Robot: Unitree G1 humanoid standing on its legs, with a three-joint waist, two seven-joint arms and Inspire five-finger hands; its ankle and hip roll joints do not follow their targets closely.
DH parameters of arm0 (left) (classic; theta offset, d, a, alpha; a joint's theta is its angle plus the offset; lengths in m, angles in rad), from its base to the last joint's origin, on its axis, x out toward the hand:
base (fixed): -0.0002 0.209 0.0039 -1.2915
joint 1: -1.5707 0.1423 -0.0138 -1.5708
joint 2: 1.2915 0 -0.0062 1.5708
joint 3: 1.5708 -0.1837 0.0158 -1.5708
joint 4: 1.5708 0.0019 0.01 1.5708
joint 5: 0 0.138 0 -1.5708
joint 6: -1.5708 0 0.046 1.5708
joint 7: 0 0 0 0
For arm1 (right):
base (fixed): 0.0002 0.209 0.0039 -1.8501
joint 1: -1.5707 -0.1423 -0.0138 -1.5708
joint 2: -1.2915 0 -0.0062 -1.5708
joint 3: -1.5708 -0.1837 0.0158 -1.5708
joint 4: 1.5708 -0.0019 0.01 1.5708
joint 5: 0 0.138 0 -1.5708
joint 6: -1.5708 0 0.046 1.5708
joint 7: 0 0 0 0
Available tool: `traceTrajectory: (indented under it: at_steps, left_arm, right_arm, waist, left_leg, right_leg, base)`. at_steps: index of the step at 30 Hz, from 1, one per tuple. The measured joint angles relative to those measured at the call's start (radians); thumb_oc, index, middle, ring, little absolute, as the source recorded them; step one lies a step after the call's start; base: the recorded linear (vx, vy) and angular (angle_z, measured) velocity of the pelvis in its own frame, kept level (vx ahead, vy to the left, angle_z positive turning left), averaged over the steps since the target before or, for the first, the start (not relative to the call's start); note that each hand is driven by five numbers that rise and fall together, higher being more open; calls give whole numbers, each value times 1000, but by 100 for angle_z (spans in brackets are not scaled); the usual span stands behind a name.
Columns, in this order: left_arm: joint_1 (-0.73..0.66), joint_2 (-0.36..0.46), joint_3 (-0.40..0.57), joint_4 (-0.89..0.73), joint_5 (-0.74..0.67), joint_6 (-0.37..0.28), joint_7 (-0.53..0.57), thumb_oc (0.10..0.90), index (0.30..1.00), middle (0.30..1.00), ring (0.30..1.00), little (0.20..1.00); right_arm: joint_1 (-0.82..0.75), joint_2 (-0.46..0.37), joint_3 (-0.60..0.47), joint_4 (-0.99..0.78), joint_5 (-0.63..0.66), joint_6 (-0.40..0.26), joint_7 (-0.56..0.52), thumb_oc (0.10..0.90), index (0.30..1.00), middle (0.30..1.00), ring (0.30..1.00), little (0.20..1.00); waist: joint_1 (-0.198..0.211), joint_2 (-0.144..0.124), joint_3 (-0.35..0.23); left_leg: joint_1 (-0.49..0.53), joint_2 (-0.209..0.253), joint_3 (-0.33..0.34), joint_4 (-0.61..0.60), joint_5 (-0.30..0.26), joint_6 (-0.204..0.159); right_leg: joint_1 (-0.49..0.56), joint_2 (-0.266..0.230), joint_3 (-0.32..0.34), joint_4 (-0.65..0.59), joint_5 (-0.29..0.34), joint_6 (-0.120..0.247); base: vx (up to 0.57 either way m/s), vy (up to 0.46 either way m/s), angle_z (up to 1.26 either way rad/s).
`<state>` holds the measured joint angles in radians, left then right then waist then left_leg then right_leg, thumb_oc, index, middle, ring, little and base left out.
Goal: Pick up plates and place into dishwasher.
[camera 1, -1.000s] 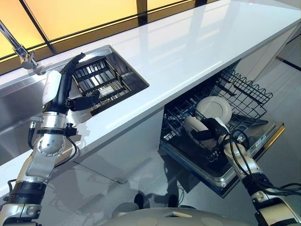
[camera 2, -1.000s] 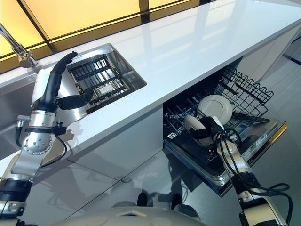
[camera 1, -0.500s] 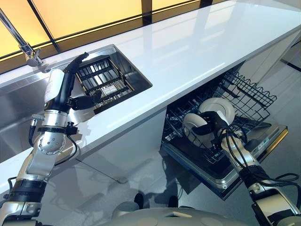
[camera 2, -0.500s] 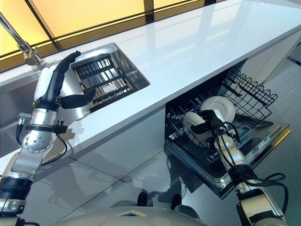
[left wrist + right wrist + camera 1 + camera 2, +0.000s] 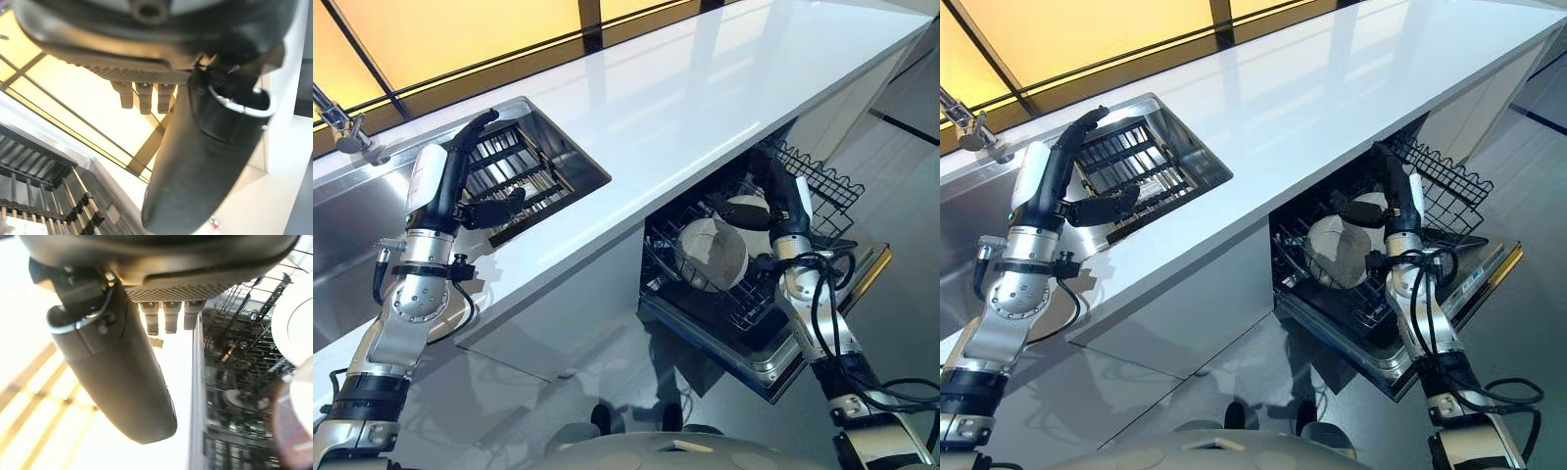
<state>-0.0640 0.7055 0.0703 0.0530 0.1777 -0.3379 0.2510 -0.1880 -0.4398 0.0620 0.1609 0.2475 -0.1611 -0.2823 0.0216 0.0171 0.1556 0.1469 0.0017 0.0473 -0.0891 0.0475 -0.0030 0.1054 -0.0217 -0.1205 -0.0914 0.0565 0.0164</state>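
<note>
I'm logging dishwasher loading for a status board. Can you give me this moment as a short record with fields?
left hand: open, raised over the sink rack, holding nothing
right hand: open, lifted above the dishwasher rack, holding nothing
plates: two plates standing in the lower rack, under the right hand
dishwasher door: open, folded down
countertop: white

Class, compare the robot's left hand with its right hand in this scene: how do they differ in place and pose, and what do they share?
The left hand is raised over the counter beside the sink rack; the right hand is lower, over the pulled-out dishwasher rack. The left hand has no plates near it; the right hand is next to the white plates standing in the rack. Both are open, fingers straight, holding nothing.
</note>
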Motion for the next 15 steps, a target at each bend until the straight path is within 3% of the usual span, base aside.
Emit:
traceTrajectory:
  at_steps: [9,15]
  left_arm:
    - [36,-8,3,0,0,-18,4,800,900,900,900,900]
    - [36,-8,4,1,0,-19,31,800,900,900,900,900]
  right_arm:
    - [104,18,-134,6,57,-32,-135,800,900,900,900,900]
    - [104,24,-184,133,268,-32,-144,800,900,900,900,900]
  waist:
    - [-40,2,0]
    - [-50,11,2]
  left_leg:
    - [3,-1,30,1,-6,2]
    - [20,5,35,0,-10,-1]
  right_leg:
    - [-10,1,28,0,2,-2]
    - [5,1,30,0,1,0]
  base:
    - [-34,-16,-11]
    - [1,-34,-3]
